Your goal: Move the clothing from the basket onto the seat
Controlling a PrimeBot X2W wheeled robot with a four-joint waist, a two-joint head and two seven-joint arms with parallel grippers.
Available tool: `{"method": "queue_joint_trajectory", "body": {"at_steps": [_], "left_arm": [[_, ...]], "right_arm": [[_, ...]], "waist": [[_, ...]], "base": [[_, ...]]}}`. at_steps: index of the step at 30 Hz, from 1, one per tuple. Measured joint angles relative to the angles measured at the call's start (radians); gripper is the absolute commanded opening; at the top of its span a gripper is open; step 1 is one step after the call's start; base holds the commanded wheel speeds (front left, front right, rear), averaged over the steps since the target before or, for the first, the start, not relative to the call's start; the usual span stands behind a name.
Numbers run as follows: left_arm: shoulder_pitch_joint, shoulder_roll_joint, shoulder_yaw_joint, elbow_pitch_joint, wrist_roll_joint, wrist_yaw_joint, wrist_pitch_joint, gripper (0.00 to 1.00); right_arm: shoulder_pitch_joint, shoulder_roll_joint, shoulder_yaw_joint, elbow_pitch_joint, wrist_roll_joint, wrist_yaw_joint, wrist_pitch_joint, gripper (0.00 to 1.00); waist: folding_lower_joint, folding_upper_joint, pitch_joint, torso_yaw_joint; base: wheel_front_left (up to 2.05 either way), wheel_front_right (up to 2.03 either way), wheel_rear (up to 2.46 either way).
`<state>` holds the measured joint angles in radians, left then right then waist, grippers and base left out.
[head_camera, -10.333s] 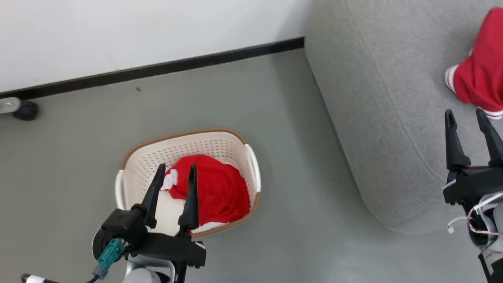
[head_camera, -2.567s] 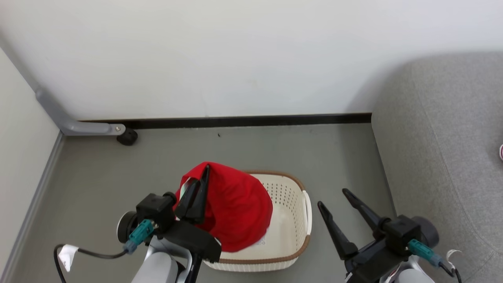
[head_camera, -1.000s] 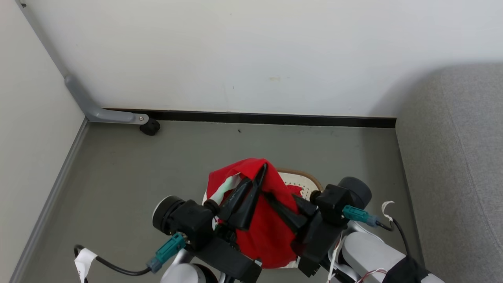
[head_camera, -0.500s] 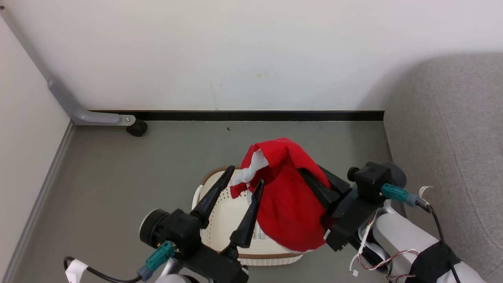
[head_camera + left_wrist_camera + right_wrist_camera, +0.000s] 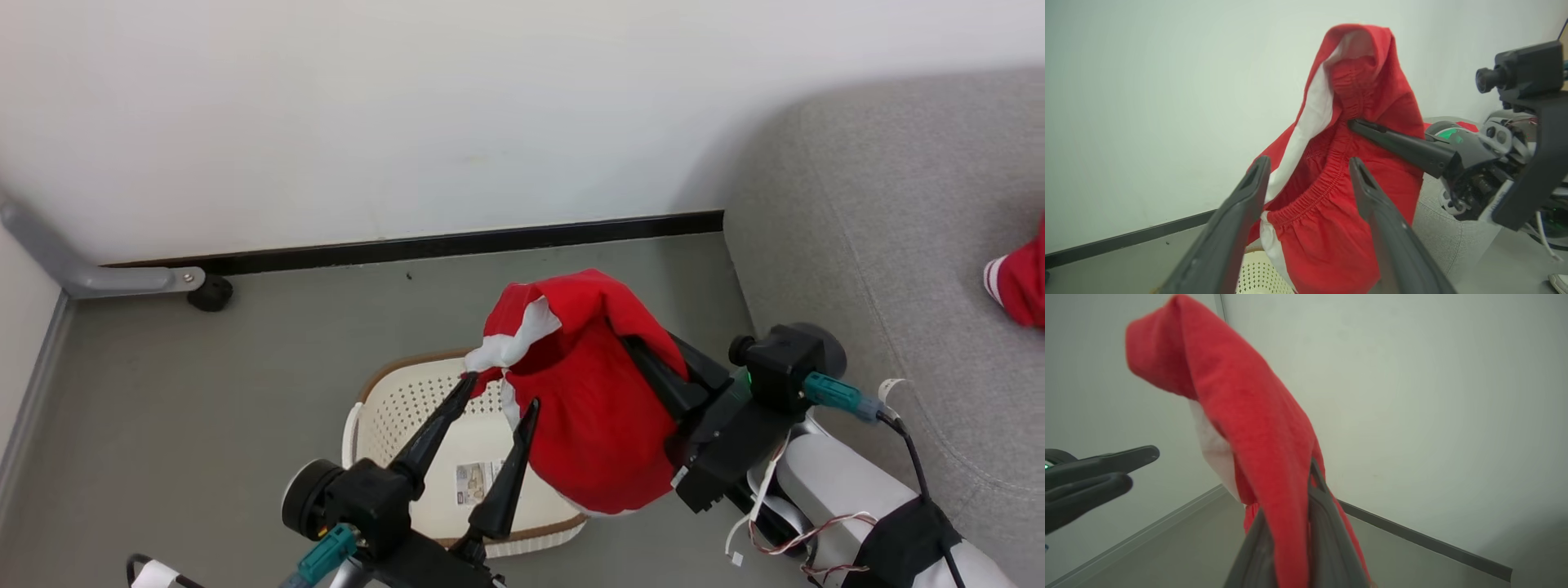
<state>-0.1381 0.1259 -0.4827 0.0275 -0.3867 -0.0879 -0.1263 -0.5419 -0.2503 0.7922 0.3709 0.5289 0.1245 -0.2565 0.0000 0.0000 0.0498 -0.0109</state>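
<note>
The large light grey fabric seat stands at the right, against the white wall. On the grey floor to its left sits the oval cream-white perforated plastic basket with a brown rim, a paper label on its bottom. A soft bright red garment with a white panel hangs in the air above the right part of the basket. It is draped over the right pincer, which is clenched on its cloth. The left pincer is released, its fingers spread, the tips just beside the white panel. Another red garment with striped trim lies on the seat, at the far right.
</note>
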Motion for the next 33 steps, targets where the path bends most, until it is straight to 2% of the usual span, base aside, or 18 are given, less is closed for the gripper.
{"method": "queue_joint_trajectory", "body": {"at_steps": [21,27,33], "left_arm": [[0.025,0.017,0.012,-0.053,0.001,0.010,0.001,1.00],[0.026,0.013,-0.018,-0.081,0.005,0.015,0.020,1.00],[0.024,0.012,-0.040,-0.113,0.019,0.018,0.052,1.00]], "right_arm": [[0.048,-0.038,-0.124,-0.064,-0.036,0.000,0.000,0.00],[0.071,-0.060,-0.199,-0.104,-0.030,-0.003,0.000,0.00],[0.076,-0.086,-0.297,-0.140,-0.017,-0.016,0.000,0.00]], "waist": [[0.0000,0.0000,0.025,-0.282],[0.0000,0.0000,0.050,-0.357],[-0.0001,0.0000,0.110,-0.397]], "base": [[0.00,0.00,0.00],[0.00,0.00,0.00],[0.00,0.00,0.00]]}}
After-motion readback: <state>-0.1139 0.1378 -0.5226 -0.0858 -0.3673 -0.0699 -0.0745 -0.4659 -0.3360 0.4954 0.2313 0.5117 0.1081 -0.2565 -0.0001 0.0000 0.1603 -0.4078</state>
